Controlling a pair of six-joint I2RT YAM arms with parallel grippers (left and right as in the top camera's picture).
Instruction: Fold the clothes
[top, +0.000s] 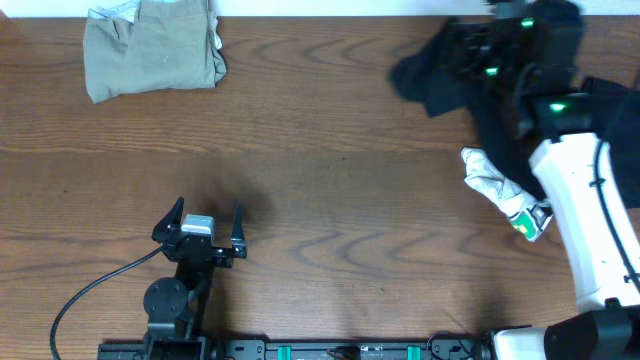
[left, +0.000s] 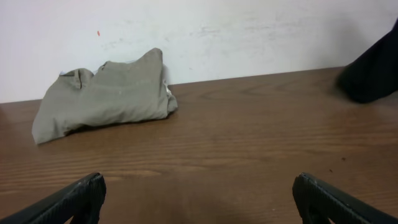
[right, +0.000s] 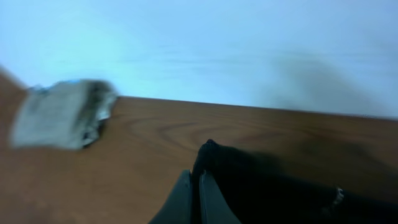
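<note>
Your right claw (right: 194, 186) has its two fingers pressed tight together. In the wrist view it looks pinched on a fold of the black garment (right: 267, 186), a plain piece of soft dark fabric that comes up to a little peak right at the fingertips. Heads up, that view is pretty blurry, so I can't tell exactly how much cloth is in the grip.

From overhead, the black garment hangs in the air toward the far edge of the brown wood-grain worktop (top: 330, 200). The end of your right arm is holding it up.

By the black garment on its near side is a crumpled white garment (top: 492, 178) with a bit of green showing at one end.

Well apart from the black garment, along the same far edge, there's a loosely folded khaki garment (top: 150, 50) lying flat by the white wall (left: 249, 31).

Your left claw (top: 209, 205) is also well away from the black garment, down near the front edge. Its fingers are spread wide with only bare wood between them, and a black cable (top: 90, 290) loops off behind it.
</note>
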